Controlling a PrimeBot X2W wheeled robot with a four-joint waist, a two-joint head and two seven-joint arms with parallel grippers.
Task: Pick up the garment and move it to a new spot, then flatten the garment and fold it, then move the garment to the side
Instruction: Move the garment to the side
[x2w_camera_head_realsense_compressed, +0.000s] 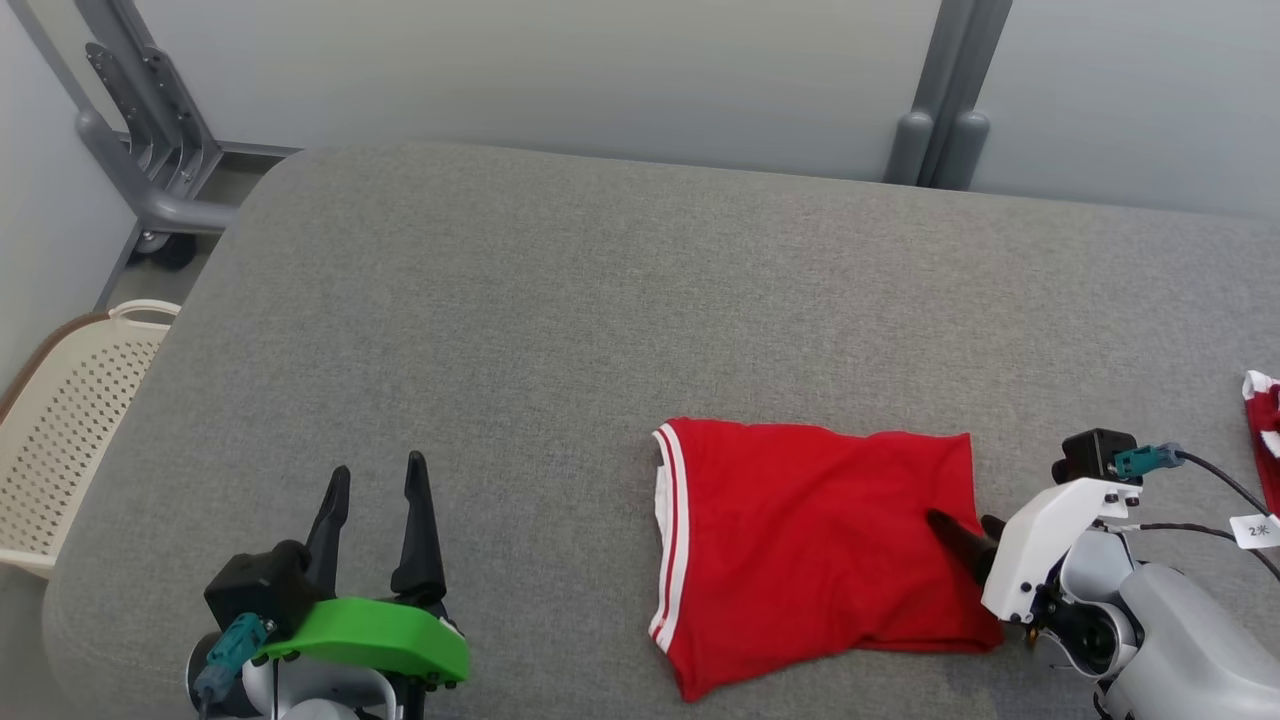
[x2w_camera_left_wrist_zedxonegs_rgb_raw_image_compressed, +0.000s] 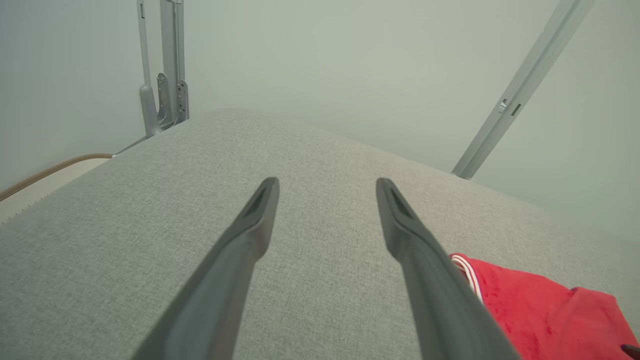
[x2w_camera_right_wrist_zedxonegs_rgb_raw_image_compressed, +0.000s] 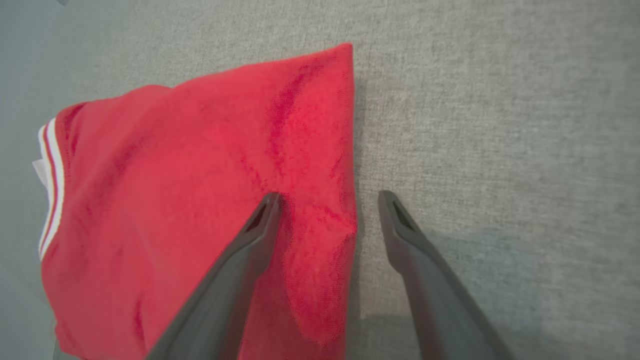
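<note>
Folded red garment (x2w_camera_head_realsense_compressed: 810, 540) lies near the grey table's (x2w_camera_head_realsense_compressed: 600, 300) front edge. Right claw (x2w_camera_right_wrist_zedxonegs_rgb_raw_image_compressed: 327, 197), open, straddles its right edge, gripping nothing. Left claw (x2w_camera_head_realsense_compressed: 378, 465) open and empty, front left.

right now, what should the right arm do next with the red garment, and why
Probably close the fingers of the right gripper: they stand open astride the edge of the folded red garment, one over cloth, one over the grey surface, so a pinch should grip it for moving aside.
</note>
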